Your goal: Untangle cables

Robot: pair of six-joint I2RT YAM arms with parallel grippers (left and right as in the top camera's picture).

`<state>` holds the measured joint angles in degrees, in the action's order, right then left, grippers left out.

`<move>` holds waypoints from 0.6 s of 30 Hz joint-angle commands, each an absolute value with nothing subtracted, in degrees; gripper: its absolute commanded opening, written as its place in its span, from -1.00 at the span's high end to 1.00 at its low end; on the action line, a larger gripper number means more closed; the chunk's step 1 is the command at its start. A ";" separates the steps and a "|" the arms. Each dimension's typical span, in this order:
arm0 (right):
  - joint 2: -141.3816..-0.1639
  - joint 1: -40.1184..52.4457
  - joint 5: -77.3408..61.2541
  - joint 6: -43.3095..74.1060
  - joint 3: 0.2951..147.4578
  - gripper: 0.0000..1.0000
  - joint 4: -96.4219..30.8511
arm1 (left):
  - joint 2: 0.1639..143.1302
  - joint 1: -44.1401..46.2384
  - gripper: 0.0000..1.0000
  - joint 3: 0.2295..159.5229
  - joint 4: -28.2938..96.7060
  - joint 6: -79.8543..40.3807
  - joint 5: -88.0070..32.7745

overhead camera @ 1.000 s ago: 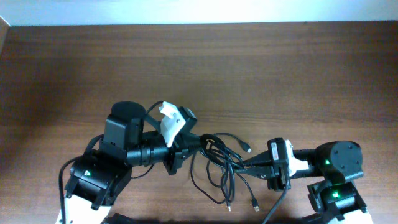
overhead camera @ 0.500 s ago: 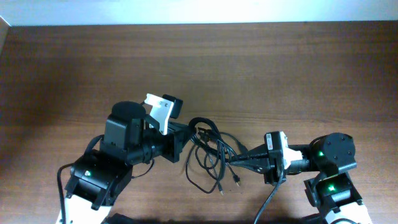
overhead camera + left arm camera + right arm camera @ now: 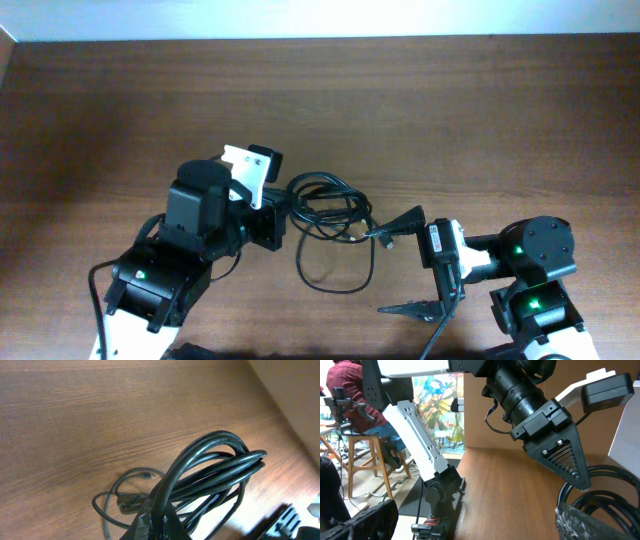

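Observation:
The cables (image 3: 325, 205) are thin black cords looped in a bundle at the table's middle. One loose loop (image 3: 328, 272) trails toward the front, and a plug end (image 3: 385, 240) points right. My left gripper (image 3: 280, 212) is shut on the bundle's left end. In the left wrist view the cables (image 3: 220, 460) arch up out of the left gripper (image 3: 160, 522). My right gripper (image 3: 402, 266) stands wide open just right of the bundle, one finger beside the plug, holding nothing. In the right wrist view the cables (image 3: 600, 485) show behind its right finger (image 3: 592, 520).
The brown wooden table (image 3: 450, 110) runs back to a pale wall. The left arm's body (image 3: 190, 240) and the right arm's base (image 3: 535, 265) sit near the front edge. A floor and a person on a stool (image 3: 355, 415) show beyond the table.
The right gripper has opened and let go of the cables. The left gripper has carried the bundle back and to the left, and the loops have shifted with it.

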<state>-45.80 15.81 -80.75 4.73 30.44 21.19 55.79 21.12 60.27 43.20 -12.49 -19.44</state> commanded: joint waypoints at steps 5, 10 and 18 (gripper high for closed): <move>-47.31 16.10 -79.11 11.31 31.09 -0.97 21.28 | 55.66 20.82 1.00 60.82 46.85 4.05 -19.27; -52.40 16.10 -73.10 16.56 31.09 -0.97 21.30 | 55.66 20.82 1.00 60.82 47.27 4.86 -19.22; -58.87 16.10 -71.26 17.85 31.09 -0.98 21.91 | 56.42 20.84 1.00 60.80 47.22 1.74 -22.96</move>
<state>-58.46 15.81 -71.94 17.15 30.44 21.39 55.83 21.12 60.29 47.42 2.92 -19.46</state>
